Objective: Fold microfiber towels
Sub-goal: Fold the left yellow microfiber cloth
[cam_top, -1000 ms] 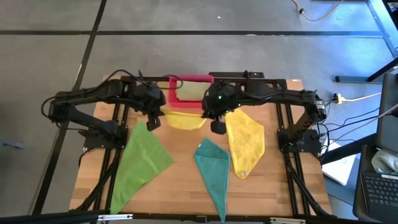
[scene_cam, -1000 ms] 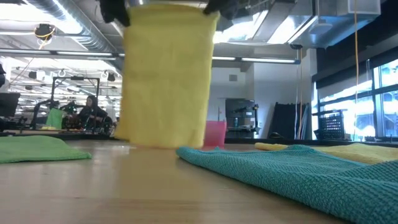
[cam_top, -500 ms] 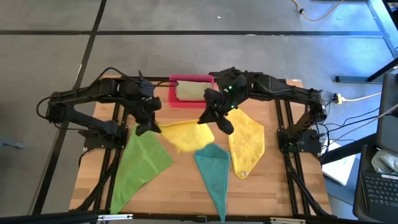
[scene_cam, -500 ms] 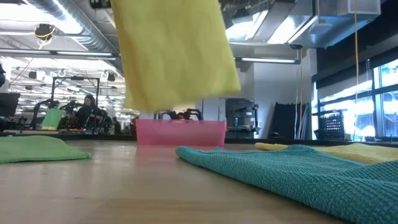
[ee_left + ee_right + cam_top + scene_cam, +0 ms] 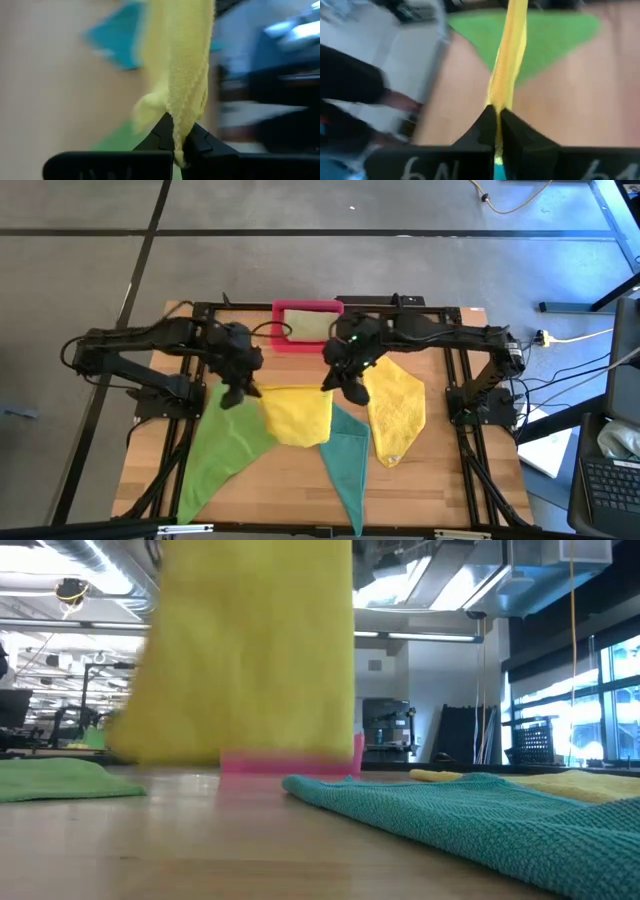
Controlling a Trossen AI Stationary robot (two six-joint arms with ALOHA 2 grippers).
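Observation:
A yellow microfiber towel [image 5: 296, 416] hangs spread between my two grippers above the middle of the table; in the low view the yellow towel [image 5: 250, 650] is a broad sheet. My left gripper [image 5: 240, 393] is shut on its left top corner and my right gripper [image 5: 345, 387] on its right top corner. A bright green towel [image 5: 222, 448], a teal towel [image 5: 346, 460] and a second yellow towel [image 5: 396, 416] lie flat on the wood. A pale olive towel [image 5: 305, 327] lies in the pink tray [image 5: 281, 343]. My left gripper pinches the towel's top corner [image 5: 176, 131] between its two fingers, slanting down. The cloth runs away from the fingertips as a narrow bunched edge. My right gripper pinches the opposite top corner [image 5: 500, 102] the same way, slanting down. The top edge spans the two grippers and the sheet hangs below them.
The pink tray stands at the table's far edge behind the hanging towel. The green and teal towels lie just under the yellow towel's lower edge [image 5: 240, 758]. Bare wood [image 5: 290, 490] shows near the front edge between them.
Both grippers have tipped and come a little toward the near edge. The yellow towel, which hung straight down in front of the tray, flew up and out toward the near side and has come down again, its lower edge now farther toward the near edge.

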